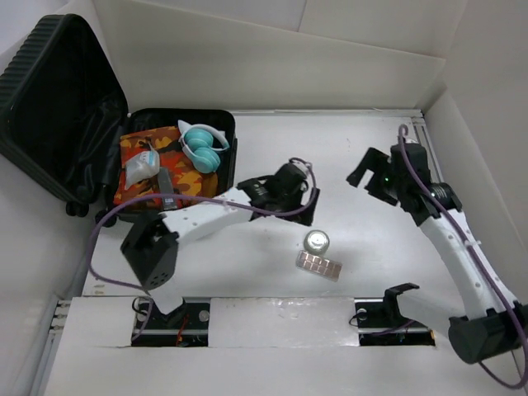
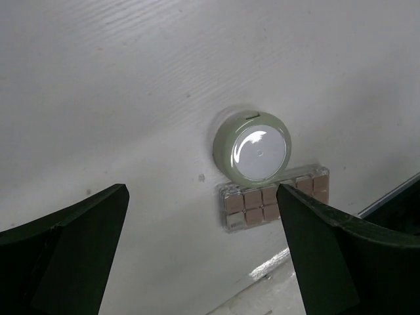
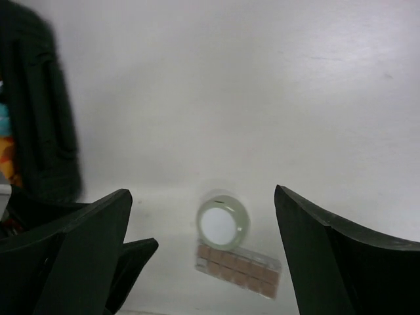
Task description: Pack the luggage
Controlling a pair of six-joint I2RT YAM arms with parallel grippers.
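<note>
Tabletop (image 1: 239, 264) | black ribbed luggage (image 1: 58, 107) open | left end effector (image 2: 202, 193), right end effector (image 3: 201, 192): spread, empty

White bench (image 1: 363, 272), matte surface, faint scuffs, evenly lit with no hard shadows. White panels enclose it: back panel (image 1: 272, 66) beyond its far edge, left panel (image 1: 33, 272) and right panel (image 1: 487, 140) at its sides. Metal rail (image 1: 59, 318) along its right edge.

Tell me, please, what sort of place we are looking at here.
Probably a robot lab test bench: a white table walled by white boards, a left arm and a right arm mounted at its near edge, and an open suitcase.
</note>
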